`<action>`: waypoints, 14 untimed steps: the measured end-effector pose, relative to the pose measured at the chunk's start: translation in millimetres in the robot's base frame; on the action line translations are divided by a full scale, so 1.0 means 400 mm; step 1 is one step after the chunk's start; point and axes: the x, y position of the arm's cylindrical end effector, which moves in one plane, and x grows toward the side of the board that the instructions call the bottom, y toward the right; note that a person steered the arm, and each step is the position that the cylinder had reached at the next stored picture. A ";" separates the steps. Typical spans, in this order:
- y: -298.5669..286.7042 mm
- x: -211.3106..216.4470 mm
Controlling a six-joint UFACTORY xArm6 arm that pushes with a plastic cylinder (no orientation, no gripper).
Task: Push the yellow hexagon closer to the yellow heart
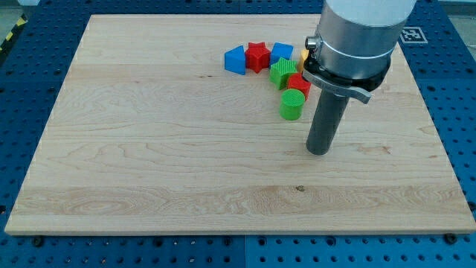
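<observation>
My tip [318,152] rests on the wooden board [149,149], right of centre. It stands just below and to the right of a green cylinder [292,106], apart from it. Only a sliver of a yellow block [305,56] shows at the left edge of the arm's body; I cannot tell its shape. The arm hides whatever lies behind it, so no other yellow block shows.
A cluster of blocks lies near the view's top middle: a blue block [235,59], a red star [257,56], another blue block [281,52], a green block [282,72] and a red block [299,84]. The arm's grey body [357,37] covers the upper right.
</observation>
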 end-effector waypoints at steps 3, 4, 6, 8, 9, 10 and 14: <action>0.310 0.095; 0.523 -0.060; 0.504 -0.482; 0.263 -0.625; 0.246 -0.625; 0.246 -0.625; 0.246 -0.428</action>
